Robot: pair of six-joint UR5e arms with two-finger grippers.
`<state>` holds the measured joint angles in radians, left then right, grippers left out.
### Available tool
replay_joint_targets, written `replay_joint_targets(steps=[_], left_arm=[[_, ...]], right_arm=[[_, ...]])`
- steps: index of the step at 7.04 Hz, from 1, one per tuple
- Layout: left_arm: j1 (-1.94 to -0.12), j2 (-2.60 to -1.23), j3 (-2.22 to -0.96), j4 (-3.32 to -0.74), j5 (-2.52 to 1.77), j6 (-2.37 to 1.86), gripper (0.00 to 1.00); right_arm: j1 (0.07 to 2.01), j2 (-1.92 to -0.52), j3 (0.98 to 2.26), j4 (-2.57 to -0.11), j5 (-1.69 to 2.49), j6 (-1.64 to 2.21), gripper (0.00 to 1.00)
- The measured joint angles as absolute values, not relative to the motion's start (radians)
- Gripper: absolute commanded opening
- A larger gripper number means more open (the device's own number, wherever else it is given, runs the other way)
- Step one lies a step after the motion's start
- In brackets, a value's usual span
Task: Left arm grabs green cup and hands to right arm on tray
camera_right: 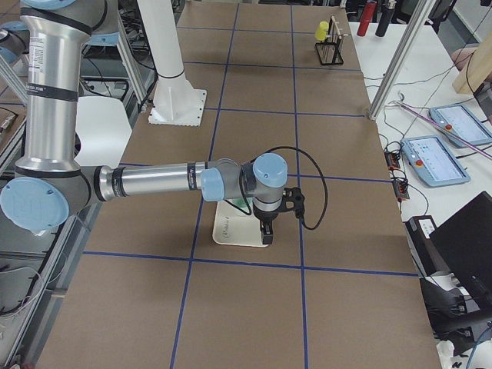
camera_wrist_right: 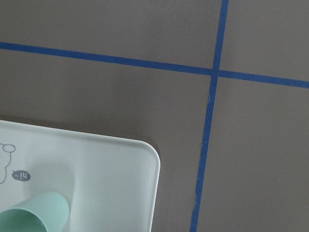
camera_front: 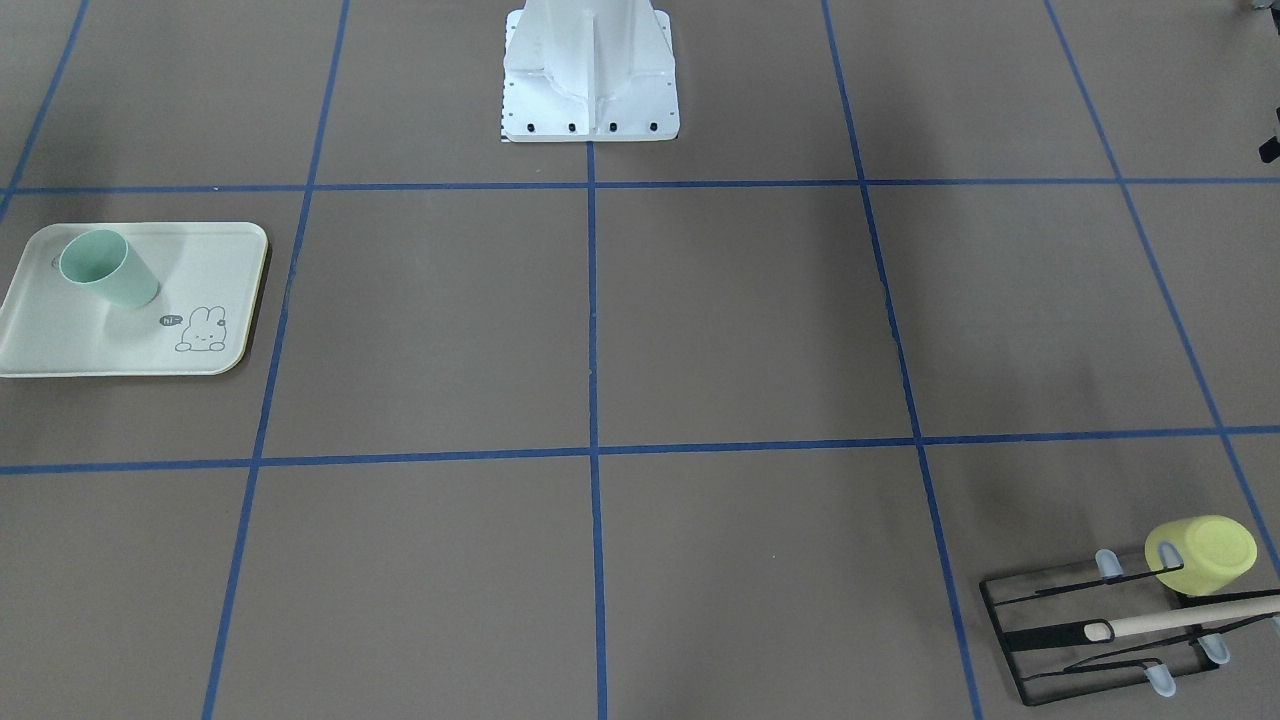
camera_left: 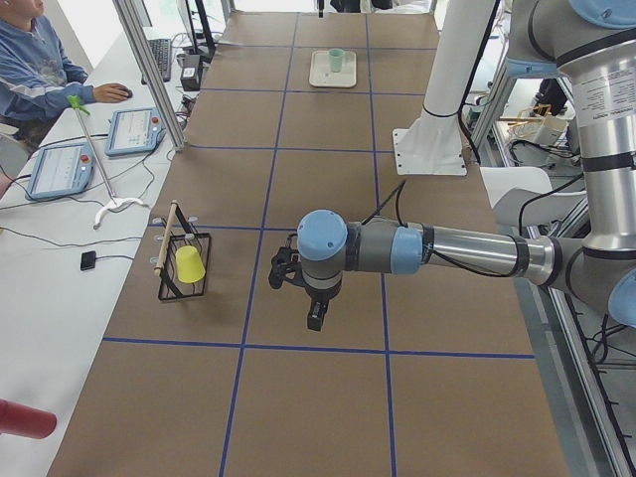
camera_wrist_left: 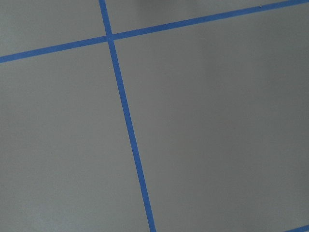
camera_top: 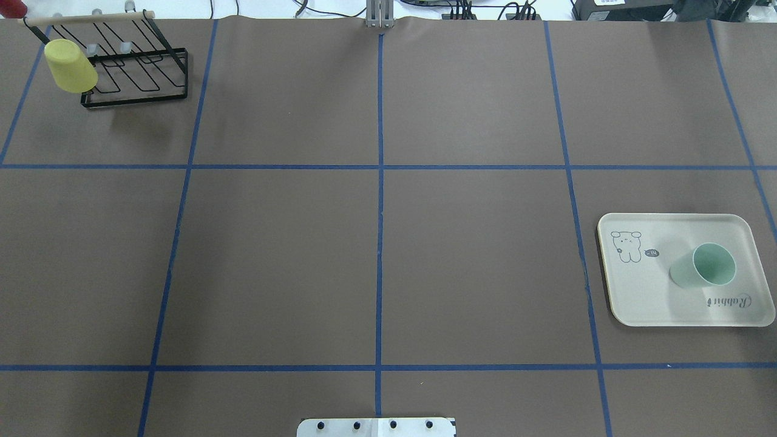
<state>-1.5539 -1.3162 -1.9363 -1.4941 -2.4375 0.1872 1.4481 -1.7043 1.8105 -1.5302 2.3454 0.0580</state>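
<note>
**Green cup stands on the tray; both arms hang clear**

The cup (camera_top: pixel 704 267) stands upright, mouth up, on the tray (camera_top: pixel 643 303). The tray lies by the table's right edge, nearer the robot's side than the far edge. The cup sits on the half of the tray toward that right edge, between the bunny drawing and the "Rabbit" script. It looks empty, and the tray holds nothing else. Judged from this, the placing is done.

The cup reads as light, thin, stiff plastic with a smooth wall that tapers toward the base. That makes it likely to slip in a loose pinch and easy to knock over, but not fragile. A good hold would be across the wall just under the rim, or on the rim with one finger inside.

The left arm (camera_left: pixel 447 250) reaches over the table's left end, its gripper (camera_left: pixel 314 320) pointing down above bare table. The right arm (camera_right: pixel 154 181) hangs its gripper (camera_right: pixel 267 234) above the tray's corner, apart from the cup. Both grippers show only from the sides, so I cannot tell how their jaws stand. Neither seems to hold anything.

At the far left corner a wire rack (camera_top: pixel 139 85) carries a yellow cup (camera_top: pixel 70 65), tilted on a prong.
</note>
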Motion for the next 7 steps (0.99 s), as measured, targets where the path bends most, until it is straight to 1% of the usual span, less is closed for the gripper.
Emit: replay_joint_targets(steps=[7], left_arm=[[-1.554, -1.316, -1.940, -1.494, -2.439, 0.187, 1.00]], right_arm=[[1.448, -1.697, 1.812, -1.513, 2.345, 0.058, 1.00]])
